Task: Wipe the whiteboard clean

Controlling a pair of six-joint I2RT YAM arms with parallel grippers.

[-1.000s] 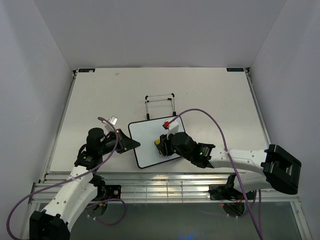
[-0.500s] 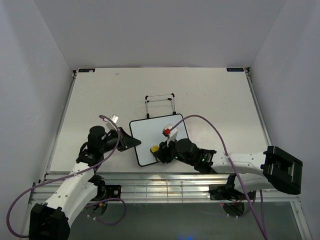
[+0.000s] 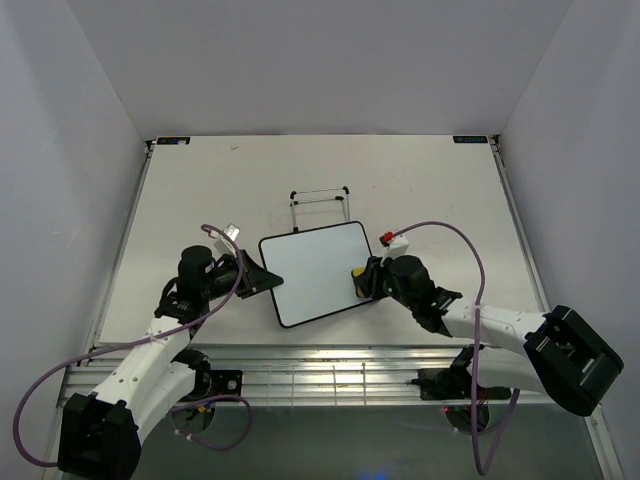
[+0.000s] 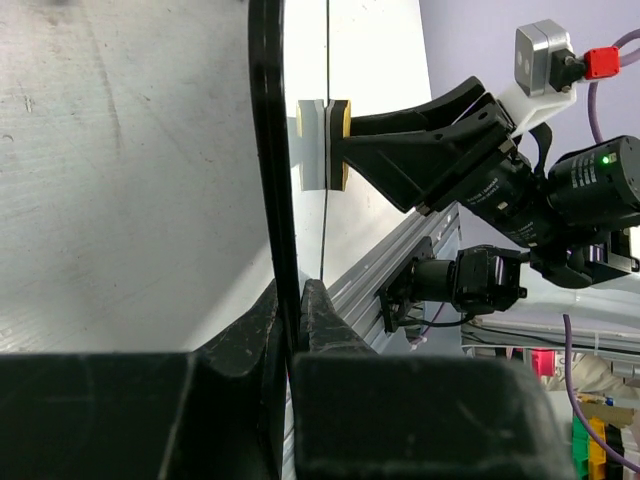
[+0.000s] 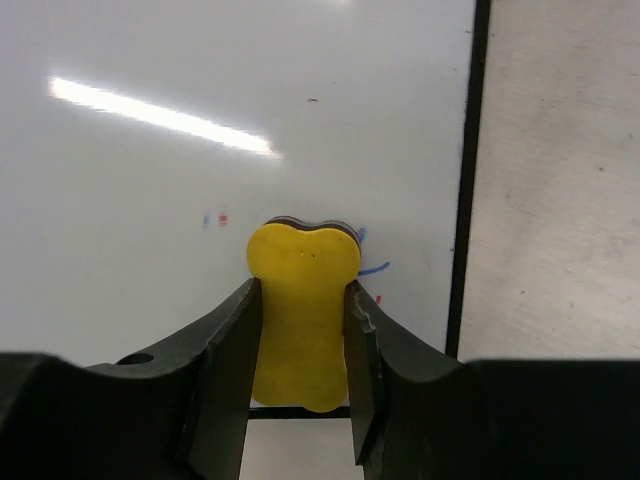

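The whiteboard (image 3: 315, 270), white with a thin black frame, stands tilted up in the middle of the table. My left gripper (image 3: 268, 283) is shut on its left edge; in the left wrist view the frame (image 4: 268, 150) runs between the jaws. My right gripper (image 3: 360, 281) is shut on a yellow sponge (image 5: 302, 310) and presses it on the board near its right edge (image 5: 466, 180). The sponge also shows in the top view (image 3: 357, 273) and the left wrist view (image 4: 322, 145). Small blue and red marks (image 5: 372, 268) remain beside the sponge.
A thin silver metal stand (image 3: 320, 208) sits just behind the board. The table's metal rail (image 3: 320, 355) runs along the near edge. White walls enclose the table on three sides.
My right gripper has swept the sponge from the board's lower middle across to its right edge. The board has turned a little counter-clockwise. The left gripper keeps its hold.
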